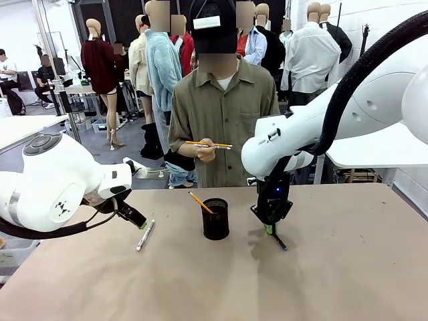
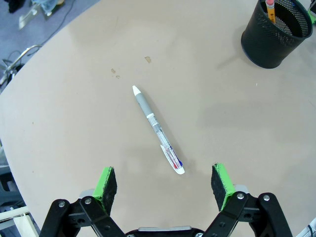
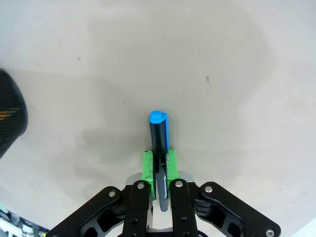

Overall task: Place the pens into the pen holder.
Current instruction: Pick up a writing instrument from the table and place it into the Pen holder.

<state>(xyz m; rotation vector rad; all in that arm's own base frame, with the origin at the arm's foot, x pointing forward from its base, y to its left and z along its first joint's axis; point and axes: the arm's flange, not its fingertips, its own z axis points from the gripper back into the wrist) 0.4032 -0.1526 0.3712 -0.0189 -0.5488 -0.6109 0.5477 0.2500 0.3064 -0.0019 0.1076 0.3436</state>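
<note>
My right gripper [image 3: 159, 158] is pinched shut on the dark pen [image 3: 158, 131]. The pen lies on the table [image 3: 222, 59] with its blue cap toward 12 o'clock in the right wrist view, its long axis in line with the fingers. In the front view the black mesh pen holder [image 1: 215, 221] stands near, at 9 o'clock from that grip, with a yellow pencil [image 1: 200, 202] in it. I judge the pen needs lifting and tipping upright. My left gripper [image 2: 164, 181] hangs spread above the white pen [image 2: 158, 129], whose axis runs 11 to 5 o'clock.
</note>
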